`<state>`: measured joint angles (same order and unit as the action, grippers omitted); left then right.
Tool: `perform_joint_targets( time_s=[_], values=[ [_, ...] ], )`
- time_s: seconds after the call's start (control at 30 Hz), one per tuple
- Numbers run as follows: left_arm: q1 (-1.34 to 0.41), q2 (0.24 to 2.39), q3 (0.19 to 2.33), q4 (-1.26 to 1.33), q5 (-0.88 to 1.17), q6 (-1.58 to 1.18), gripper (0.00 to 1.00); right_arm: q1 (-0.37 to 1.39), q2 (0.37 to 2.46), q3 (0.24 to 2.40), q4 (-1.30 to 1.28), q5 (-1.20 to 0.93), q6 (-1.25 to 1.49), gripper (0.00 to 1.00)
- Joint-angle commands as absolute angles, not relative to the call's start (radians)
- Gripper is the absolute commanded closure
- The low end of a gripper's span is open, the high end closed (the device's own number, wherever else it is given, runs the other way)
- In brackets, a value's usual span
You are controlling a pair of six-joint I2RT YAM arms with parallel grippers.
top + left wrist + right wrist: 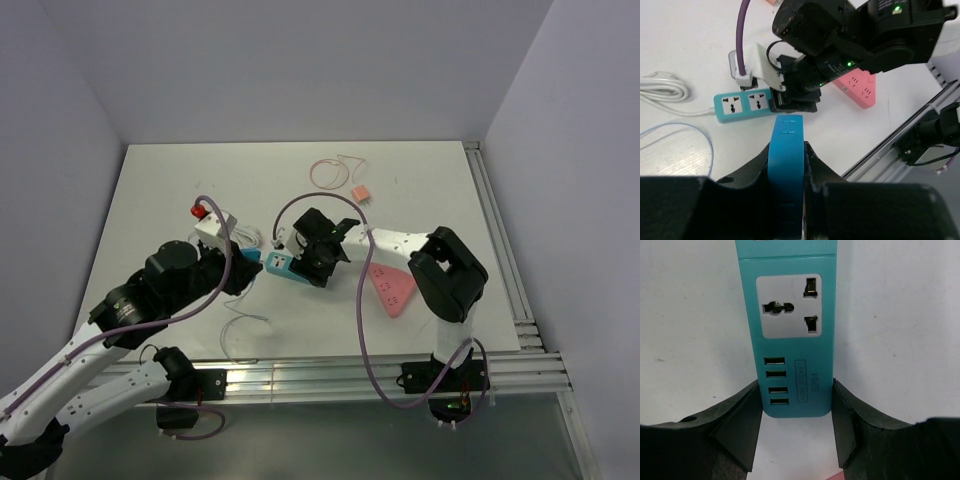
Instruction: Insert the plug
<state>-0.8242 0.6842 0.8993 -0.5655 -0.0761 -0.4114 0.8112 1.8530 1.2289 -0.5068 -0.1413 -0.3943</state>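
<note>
Plug (786, 172), a flat blue piece, is pinched between the nearly closed fingers of the left gripper (786, 152). Its free end points toward the teal power strip (742, 106) lying on the table (430, 190), well above it and not yet in a socket. The right gripper (796, 390) has its jaws partly spread and pressed against both sides of the strip's USB end, apparently to brace it so it cannot slide when the plug is pushed in. A pink power strip (392, 287) lies unused beside the right arm.
</note>
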Motion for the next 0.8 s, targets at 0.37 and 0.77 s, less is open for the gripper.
perform_joint_targets(
  time_s=[0.37, 0.77],
  values=[
    [-0.824, 0.660, 0.923, -0.519, -0.120, -0.362, 1.00, 0.781, 1.775, 1.273, -0.376, -0.176, -0.383, 0.33],
    [-0.822, 0.552, 0.930, -0.512, -0.052, -0.367, 1.00, 0.813, 2.031, 1.626, -0.538, -0.313, -0.425, 0.33]
  ],
)
